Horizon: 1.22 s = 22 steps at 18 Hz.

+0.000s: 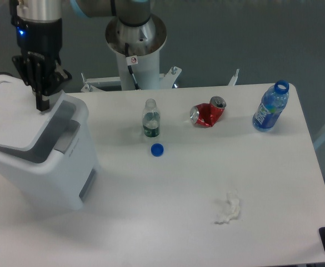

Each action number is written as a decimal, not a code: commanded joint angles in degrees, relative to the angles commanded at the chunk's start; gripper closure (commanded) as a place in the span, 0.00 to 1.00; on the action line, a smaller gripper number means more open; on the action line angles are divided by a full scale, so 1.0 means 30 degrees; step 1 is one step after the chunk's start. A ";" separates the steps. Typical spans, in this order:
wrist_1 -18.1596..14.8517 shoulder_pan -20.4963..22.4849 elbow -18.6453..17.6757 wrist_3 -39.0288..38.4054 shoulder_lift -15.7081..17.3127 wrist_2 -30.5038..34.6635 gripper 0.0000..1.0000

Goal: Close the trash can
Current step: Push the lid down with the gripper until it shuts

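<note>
lid nearly down on the trash can

a crumpled tissue (228, 208) lies nearest on the table (168, 200); beyond it a blue cap (157, 149), a small clear bottle (150, 118), a crushed red can (207, 113) and a blue bottle (270, 107). at far left, the trash can (37, 147) has its lid (13, 114) tilted, slightly ajar; the gripper (41, 101), fingers together, presses the lid's edge.

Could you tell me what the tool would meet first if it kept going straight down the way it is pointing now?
The tool points down at the lid of the trash can, near its far right edge. It would meet the lid first; it may already touch it, though depth is unclear from this view.
</note>
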 joint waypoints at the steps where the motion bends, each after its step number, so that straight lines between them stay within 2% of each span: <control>1: 0.0000 0.0000 0.0000 0.0000 -0.0059 0.0000 1.00; 22: 0.0029 0.0000 0.0029 0.0029 -0.1113 0.0029 1.00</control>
